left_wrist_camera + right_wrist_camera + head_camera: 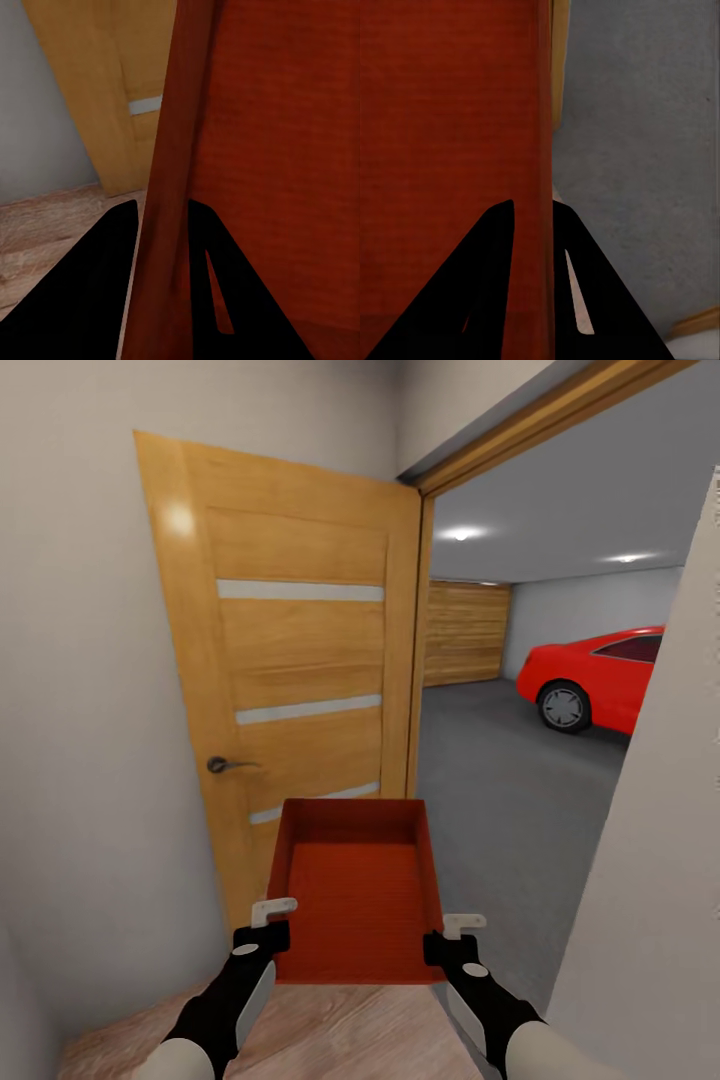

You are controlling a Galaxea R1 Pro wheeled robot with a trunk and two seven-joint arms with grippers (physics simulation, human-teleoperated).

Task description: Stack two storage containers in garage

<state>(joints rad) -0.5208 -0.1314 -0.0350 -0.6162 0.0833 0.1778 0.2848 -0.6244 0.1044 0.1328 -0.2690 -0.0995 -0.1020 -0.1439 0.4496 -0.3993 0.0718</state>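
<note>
Left pincer point(262, 938) is clamped on the left long wall of the storage container point(355, 895); left wrist view shows the thin wall edge point(166, 225) pinched between both fingers. Right pincer point(445, 940) is closed the same way on the right wall point(544, 187). Container is held level between the arms, at 12 o'clock from the trunk, open side up, empty.

Judgement: rigid, light box; thin walls are the only purchase, so opposing mid-wall pinches suit it. Smooth sides could slip or twist if the arms drift apart.

Beyond it: open wooden door point(300, 660) at 11 o'clock, the garage with its dark grey floor point(500, 780) at 1 o'clock, red car point(600, 680) at 2 o'clock.
</note>
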